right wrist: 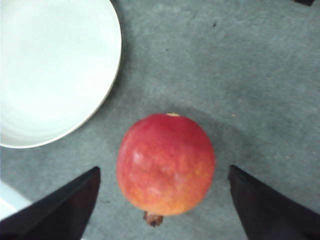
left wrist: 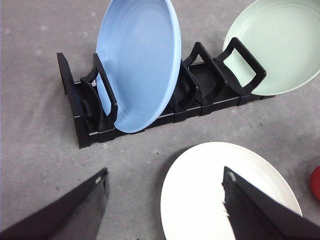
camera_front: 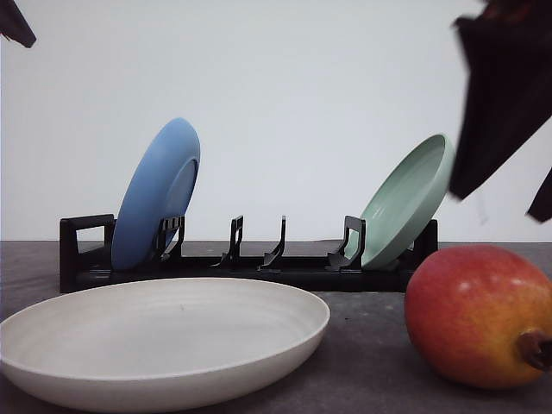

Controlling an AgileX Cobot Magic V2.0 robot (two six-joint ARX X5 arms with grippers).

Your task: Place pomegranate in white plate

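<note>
pomegranate (camera_front: 479, 316), red-orange with yellowish patches, is seen lying on the grey surface (camera_front: 362, 345) at the front right, with its dark calyx nub turned toward the right edge of the front view. it is not in the white plate (camera_front: 159, 341), which is set flat on the surface to the left of the fruit, near it but not touching. behind both, a black dish rack (camera_front: 250, 263) is placed across the surface. a blue plate (camera_front: 155, 194) is stood on edge in the rack's left end, and a mint-green plate (camera_front: 410, 198) is leaned in its right end.

in the right wrist view, the right hand (right wrist: 162, 210) is held above the pomegranate (right wrist: 166, 164), its two dark fingers (right wrist: 60, 210) spread wide on either side of the fruit and not touching it. in the left wrist view, the left hand (left wrist: 165, 205) is held over the far rim of the white plate (left wrist: 210, 200), its fingers (left wrist: 260, 215) also spread apart and nothing gripped.
</note>
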